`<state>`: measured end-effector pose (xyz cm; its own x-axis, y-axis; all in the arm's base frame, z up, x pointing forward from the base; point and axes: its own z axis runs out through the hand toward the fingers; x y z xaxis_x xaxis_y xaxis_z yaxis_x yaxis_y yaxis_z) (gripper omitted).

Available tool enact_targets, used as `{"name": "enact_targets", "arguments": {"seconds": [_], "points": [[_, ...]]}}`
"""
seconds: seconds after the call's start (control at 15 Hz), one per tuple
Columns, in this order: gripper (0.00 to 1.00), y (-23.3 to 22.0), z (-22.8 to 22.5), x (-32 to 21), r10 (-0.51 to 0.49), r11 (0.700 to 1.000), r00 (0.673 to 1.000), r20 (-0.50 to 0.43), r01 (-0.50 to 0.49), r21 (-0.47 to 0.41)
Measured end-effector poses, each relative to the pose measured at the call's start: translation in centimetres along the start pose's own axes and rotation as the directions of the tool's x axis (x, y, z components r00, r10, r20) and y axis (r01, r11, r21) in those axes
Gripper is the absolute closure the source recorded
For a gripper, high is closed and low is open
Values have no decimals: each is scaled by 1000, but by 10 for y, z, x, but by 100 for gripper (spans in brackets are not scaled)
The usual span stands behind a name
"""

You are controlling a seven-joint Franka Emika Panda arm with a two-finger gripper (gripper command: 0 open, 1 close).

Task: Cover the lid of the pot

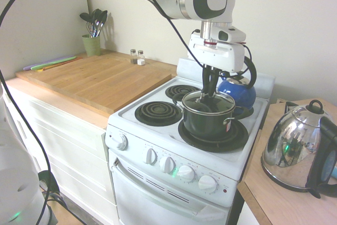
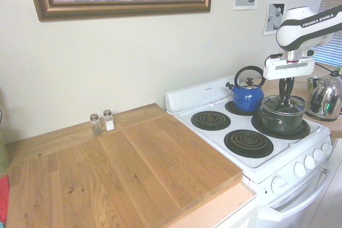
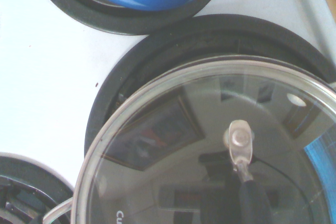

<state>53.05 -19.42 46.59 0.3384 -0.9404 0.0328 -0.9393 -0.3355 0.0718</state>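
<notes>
While clenched on small dark loop handle, fingers (image 1: 210, 96) hold round clear glass lid (image 1: 208, 99) over dark grey-black pot (image 1: 207, 120), front-right burner.

White stove (image 1: 158, 130) carries the pot (image 1: 208, 119) and blue kettle (image 1: 237, 92).

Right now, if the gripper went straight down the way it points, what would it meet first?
The gripper is already shut on the handle of the lid. The pot sits directly below, so the lid would probably press onto its rim.
</notes>
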Motion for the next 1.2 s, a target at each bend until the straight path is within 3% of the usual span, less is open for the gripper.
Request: {"name": "enact_targets", "arguments": {"seconds": [0.87, 1.2], "points": [[0, 5, -1, -8, 17, 1000, 1000, 5, -17, 4], [0, 28, -57, -18, 27, 997, 999, -32, -25, 75]]}}
